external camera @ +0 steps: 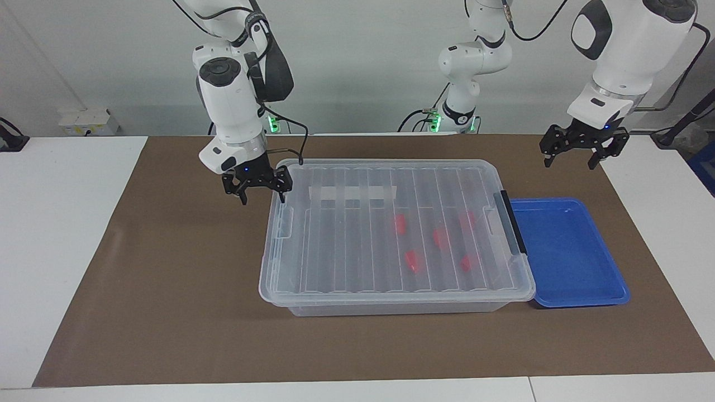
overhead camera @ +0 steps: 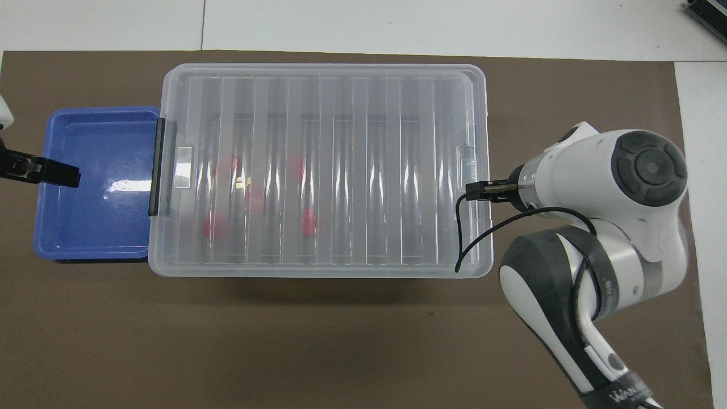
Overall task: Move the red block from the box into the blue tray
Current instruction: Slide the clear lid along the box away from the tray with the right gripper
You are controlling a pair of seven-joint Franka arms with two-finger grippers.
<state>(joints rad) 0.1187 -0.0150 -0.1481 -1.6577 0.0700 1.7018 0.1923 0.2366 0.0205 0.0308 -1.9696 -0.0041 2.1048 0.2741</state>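
The clear box (external camera: 346, 245) lies mid-mat with its ribbed lid shut. Several red blocks (external camera: 411, 261) show through the lid, toward the end with the dark latch bar (external camera: 513, 222). In the overhead view the box (overhead camera: 341, 113) and a red block (overhead camera: 308, 221) show the same way. The blue tray (external camera: 575, 262) lies against the latch end, with nothing in it. My right gripper (external camera: 261, 196) hangs open with nothing in it over the middle of the box's edge at the right arm's end. My left gripper (external camera: 570, 164) waits open above the mat, over the middle of the tray's outer end.
A brown mat (external camera: 167, 290) covers the table under everything, with white tabletop (external camera: 50, 223) at both ends. The right arm's wrist and cable (overhead camera: 596, 227) hang over the mat by the box's end in the overhead view.
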